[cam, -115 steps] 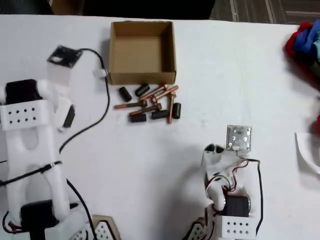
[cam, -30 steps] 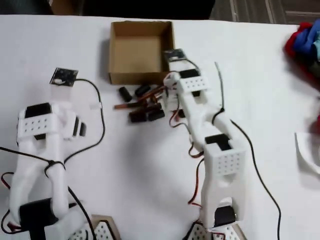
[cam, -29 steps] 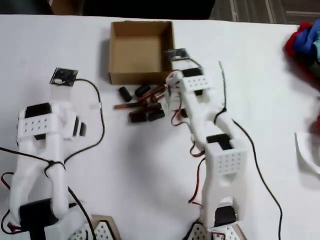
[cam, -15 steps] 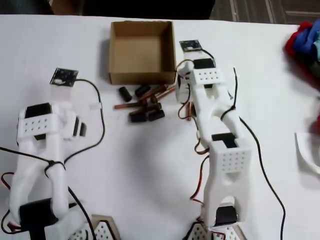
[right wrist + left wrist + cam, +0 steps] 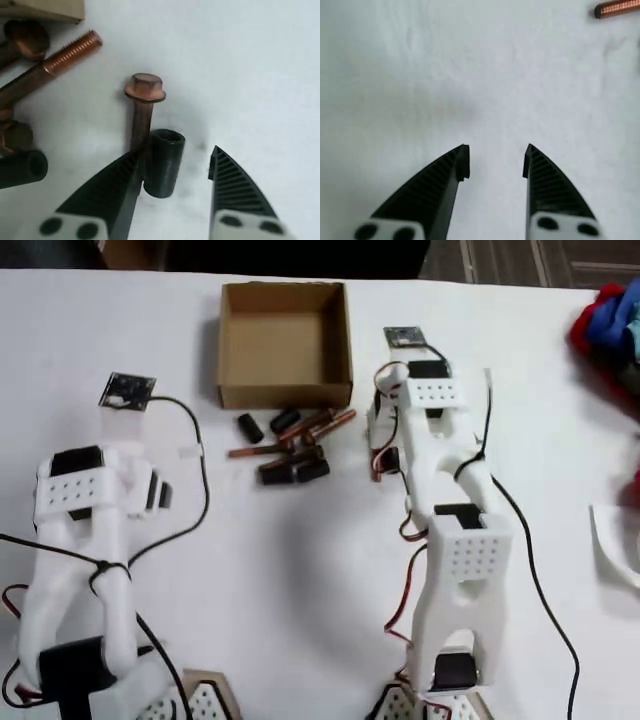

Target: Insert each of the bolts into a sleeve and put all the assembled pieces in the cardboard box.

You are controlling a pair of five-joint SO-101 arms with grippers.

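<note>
Copper bolts (image 5: 318,425) and black sleeves (image 5: 293,471) lie in a loose pile in front of the cardboard box (image 5: 285,340). My right gripper (image 5: 178,151) is open and low over the table to the right of the pile. A black sleeve (image 5: 164,162) stands between its fingers, against one of them. A hex-head bolt (image 5: 144,95) lies just beside that sleeve. More bolts (image 5: 65,55) and another sleeve (image 5: 22,168) lie toward the box. My left gripper (image 5: 496,150) is open over bare table left of the pile, with a bolt tip (image 5: 616,9) at the view's corner.
The right arm (image 5: 432,400) stretches from the table's front edge up to the right of the box. The left arm (image 5: 75,495) stands at the far left, its cable (image 5: 205,470) looping near the pile. Coloured cloth (image 5: 610,325) lies at the right edge.
The right arm came out from the front edge to the pile, then slid to the right, away from the box's corner. The left arm has kept still over the last second.
</note>
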